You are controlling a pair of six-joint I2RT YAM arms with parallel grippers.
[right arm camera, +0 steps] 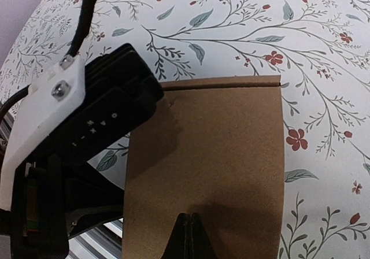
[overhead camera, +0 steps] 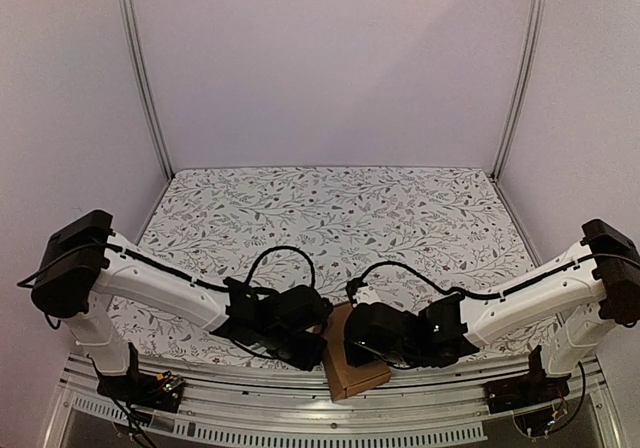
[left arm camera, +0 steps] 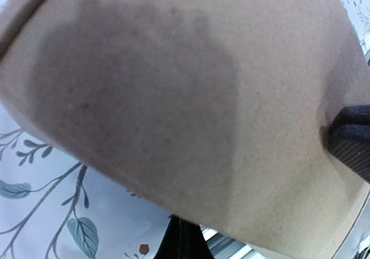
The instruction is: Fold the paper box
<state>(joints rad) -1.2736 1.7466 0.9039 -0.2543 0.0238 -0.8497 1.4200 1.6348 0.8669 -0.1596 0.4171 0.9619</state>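
Because paper box (overhead camera: 355,373) seemingly needs bracing for fold, my left fingers (left arm camera: 180,239) and right fingers (right arm camera: 188,236), both clenched empty, press it from 9 and 3; it sits at bench (overhead camera: 330,208) 6 o'clock edge.

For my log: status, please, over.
Left gripper shut, right gripper shut, both at the paper box. Box lies at near edge of the table. Nothing in the way.

Plain brown paper box (overhead camera: 352,370); white table cover (overhead camera: 400,208) w/ grey-green vine & red flower print; lilac walls (overhead camera: 330,58).
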